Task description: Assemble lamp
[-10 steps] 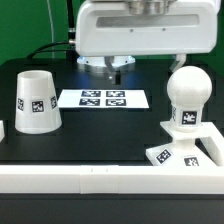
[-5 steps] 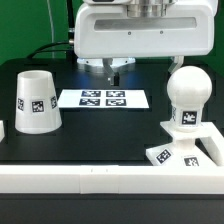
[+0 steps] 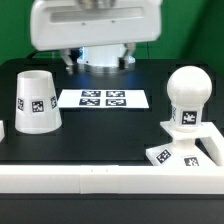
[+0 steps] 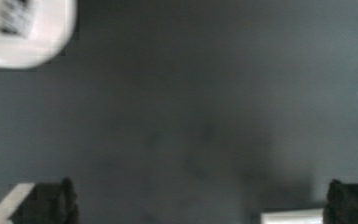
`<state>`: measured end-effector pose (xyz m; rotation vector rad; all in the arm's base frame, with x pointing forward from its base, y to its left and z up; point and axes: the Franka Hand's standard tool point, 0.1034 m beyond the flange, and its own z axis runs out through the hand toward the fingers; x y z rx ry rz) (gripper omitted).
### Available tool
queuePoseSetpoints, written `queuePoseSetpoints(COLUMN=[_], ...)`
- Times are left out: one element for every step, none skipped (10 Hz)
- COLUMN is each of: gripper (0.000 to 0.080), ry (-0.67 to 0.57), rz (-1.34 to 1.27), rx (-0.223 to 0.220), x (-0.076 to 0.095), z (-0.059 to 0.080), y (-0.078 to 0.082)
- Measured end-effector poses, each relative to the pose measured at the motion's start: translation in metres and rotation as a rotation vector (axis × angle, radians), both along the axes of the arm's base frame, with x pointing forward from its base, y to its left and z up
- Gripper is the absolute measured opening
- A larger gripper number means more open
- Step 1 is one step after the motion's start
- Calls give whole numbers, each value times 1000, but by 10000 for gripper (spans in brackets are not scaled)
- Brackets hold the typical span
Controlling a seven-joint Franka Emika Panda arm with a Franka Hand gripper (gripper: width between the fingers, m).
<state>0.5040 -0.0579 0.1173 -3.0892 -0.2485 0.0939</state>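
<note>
The white cone shade (image 3: 34,100) stands on the black table at the exterior view's left. The ball-headed bulb (image 3: 187,95) stands upright on the low square base (image 3: 188,148) at the exterior view's right. My gripper (image 3: 98,62) hangs over the back of the table, behind the marker board and between the shade and the bulb. In the wrist view my gripper (image 4: 199,205) is open and empty. Its dark fingertips (image 4: 51,204) are wide apart over bare black table. A blurred white part (image 4: 19,35), probably the shade, shows at the frame's edge.
The marker board (image 3: 102,98) lies flat at the middle back of the table. A white rail (image 3: 100,180) runs along the front edge and rises at the exterior view's right corner. Black cables hang behind the table.
The gripper has swung toward the exterior view's left, from above the marker board's right part to nearer the shade. The lamp parts have not moved.
</note>
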Motion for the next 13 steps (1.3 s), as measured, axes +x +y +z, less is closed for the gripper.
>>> queuePoseSetpoints(gripper=[699, 699, 699, 699, 699, 699, 699, 699, 699, 699, 699, 699, 699], ry=[6, 6, 6, 7, 7, 7, 12, 18, 27, 34, 33, 29, 37], rz=[-23, -18, -9, -10, -10, -3, 6, 5, 21, 24, 32, 36, 39], rx=[-4, -3, -2, -3, -2, -1, 1, 2, 5, 6, 6, 5, 5], x=[-6, -5, -5, -5, -5, -7, -17, -29, -38, -45, -47, -48, -52], z=[-1, -1, -2, -2, -2, -2, -1, 1, -2, -3, -2, -1, -5], y=[-15, -11, -8, -9, -9, -9, -14, -20, -26, -34, -42, -51, -57])
